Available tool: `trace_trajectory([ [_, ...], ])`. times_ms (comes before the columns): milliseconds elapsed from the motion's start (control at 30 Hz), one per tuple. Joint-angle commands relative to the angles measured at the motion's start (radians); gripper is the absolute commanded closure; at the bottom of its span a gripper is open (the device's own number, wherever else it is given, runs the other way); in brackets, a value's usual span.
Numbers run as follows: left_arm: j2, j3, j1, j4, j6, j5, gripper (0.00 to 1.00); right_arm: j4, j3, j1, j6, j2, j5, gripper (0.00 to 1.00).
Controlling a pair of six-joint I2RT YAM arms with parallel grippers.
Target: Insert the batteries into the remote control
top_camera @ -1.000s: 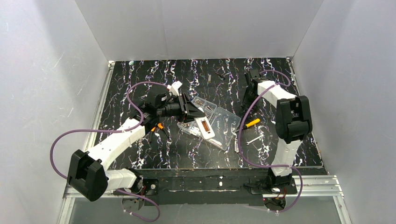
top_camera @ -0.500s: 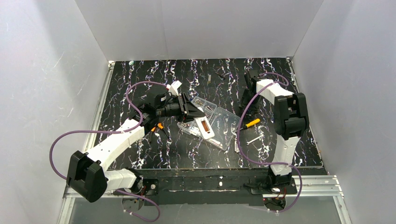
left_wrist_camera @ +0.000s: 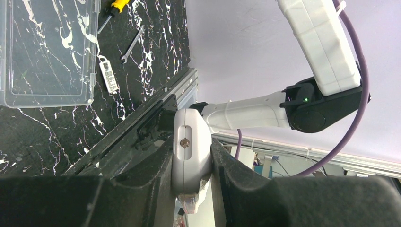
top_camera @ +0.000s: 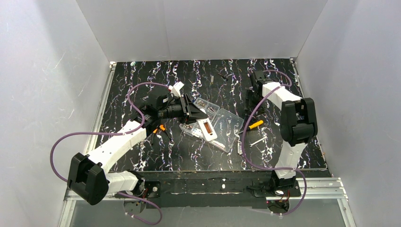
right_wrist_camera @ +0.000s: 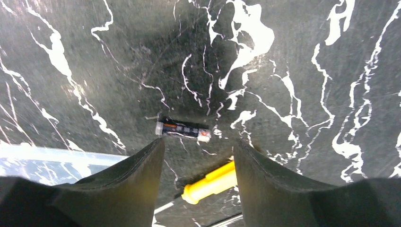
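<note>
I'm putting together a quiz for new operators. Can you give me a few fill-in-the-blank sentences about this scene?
The jaws of the right gripper stand ___ over the battery.
The handle of the screwdriver is ___.
The left gripper is shut on a ___ plastic piece.
Missing words: open; yellow; white.

The tabletop is black with white squiggly lines. A clear plastic box lies open in the middle. Just to its right lie a screwdriver with a yellow handle and a little metal spanner. A small battery lies near the screwdriver.
</note>
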Motion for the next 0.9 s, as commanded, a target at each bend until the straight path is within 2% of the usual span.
trace_trajectory([
  [0,-0.026,-0.003,0.005,0.014,0.007,0.04,1.0,0.097,-0.075,-0.004,-0.201,-0.103,0.026,0.38],
  [167,-0.019,0.004,0.004,0.018,0.001,0.047,1.0,0.241,-0.185,-0.004,-0.407,-0.183,-0.046,0.39],
  [333,-0.016,0.014,0.005,0.003,0.007,0.054,1.0,0.437,-0.361,-0.005,-0.605,-0.317,-0.147,0.36],
  [567,-0.017,0.019,0.005,-0.007,0.01,0.057,1.0,0.393,-0.315,-0.006,-0.731,-0.266,-0.308,0.39],
  [867,-0.03,0.029,0.005,-0.046,0.035,0.05,1.0,0.351,-0.262,-0.006,-0.857,-0.18,-0.277,0.41],
])
